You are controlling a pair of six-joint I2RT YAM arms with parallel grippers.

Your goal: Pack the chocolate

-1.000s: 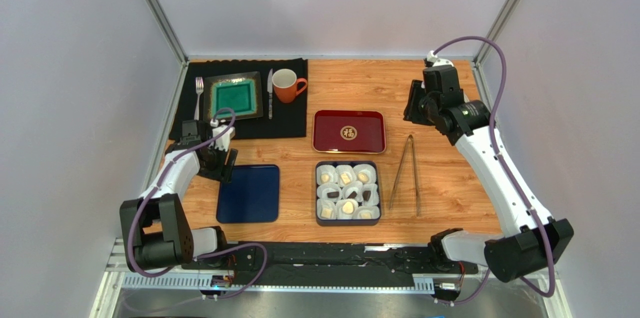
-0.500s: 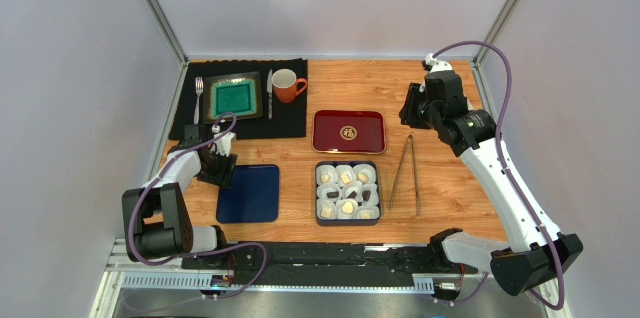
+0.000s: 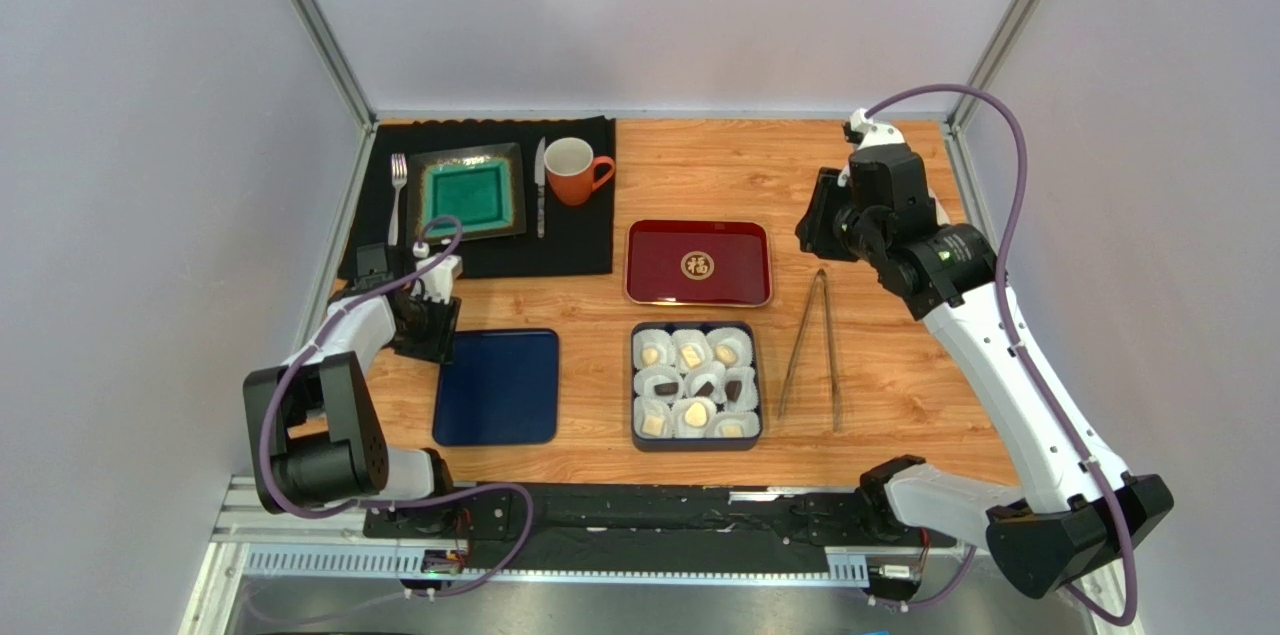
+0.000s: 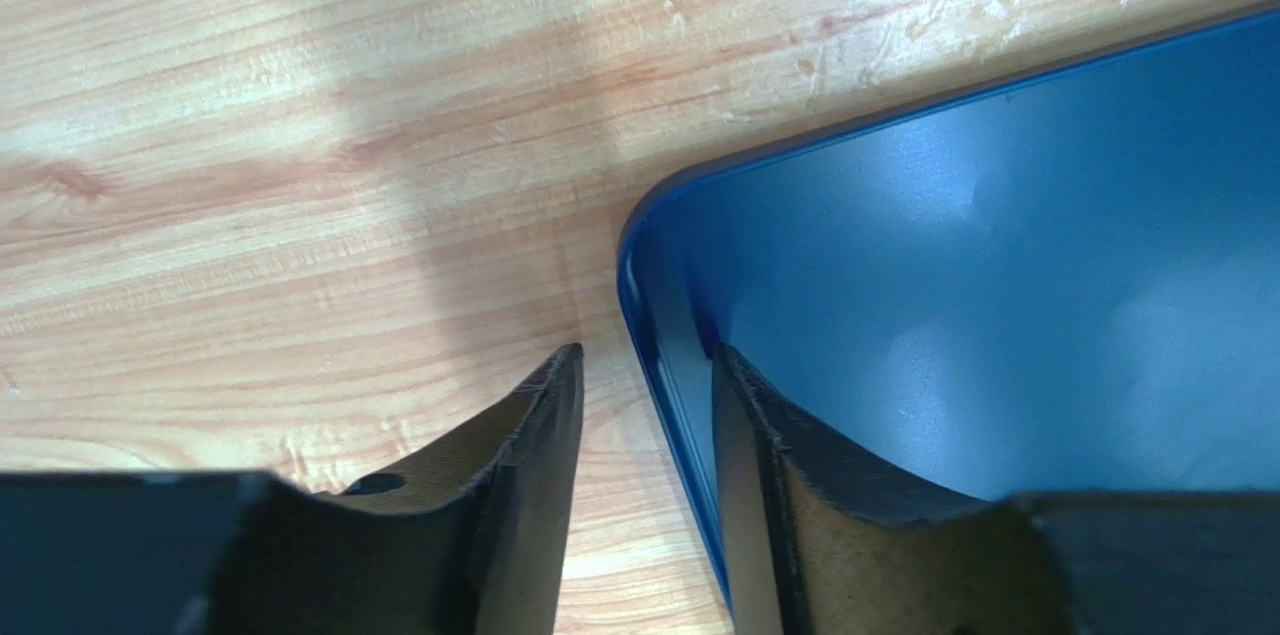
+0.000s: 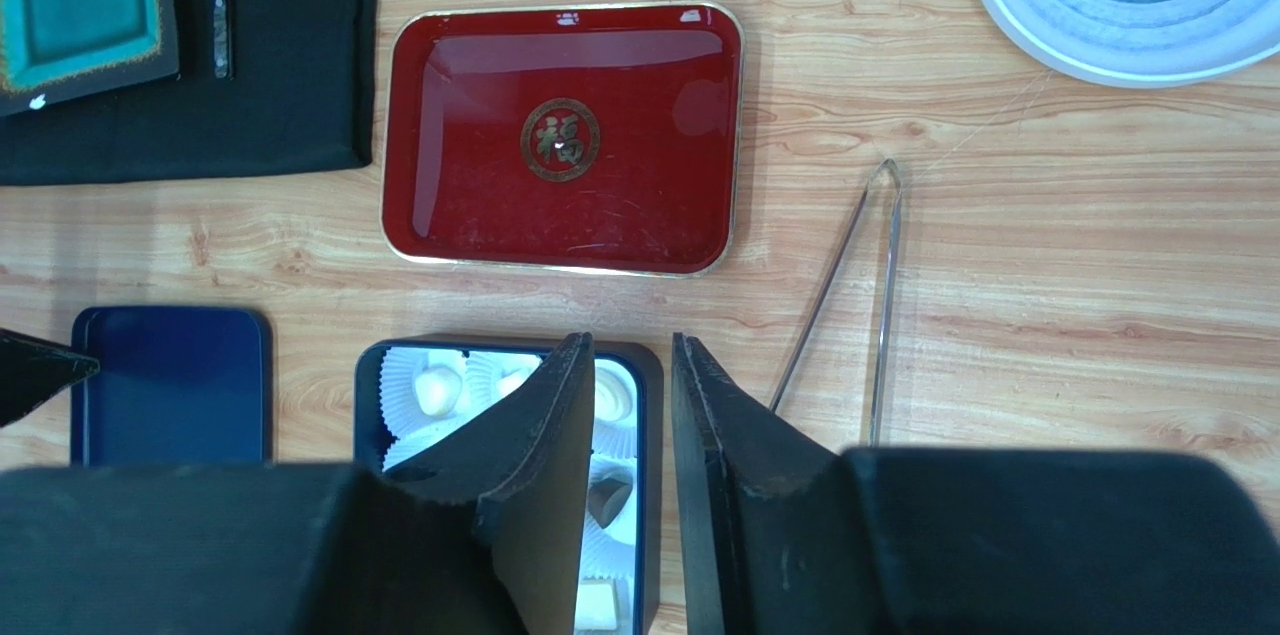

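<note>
Bright, even overhead light on the light-brown wooden table; soft, short shadows. Left wrist view: broad grey shadow across the wood grain, pale glare patches on the glossy dark-blue rectangular lid, little detail in the black fingers of the left gripper. Faint sheen on the glossy red lacquer tray.

Near the middle of the counter sits a box holding paper cups in rows, with chocolates inside them (one to a cup, as far as shows). Tongs lie just right of the box, a tray just behind it, and a flat lid to its left, apart. At the far left a mat carries a plate, with a fork left of it, a knife right of it, and a mug beyond the knife.
</note>
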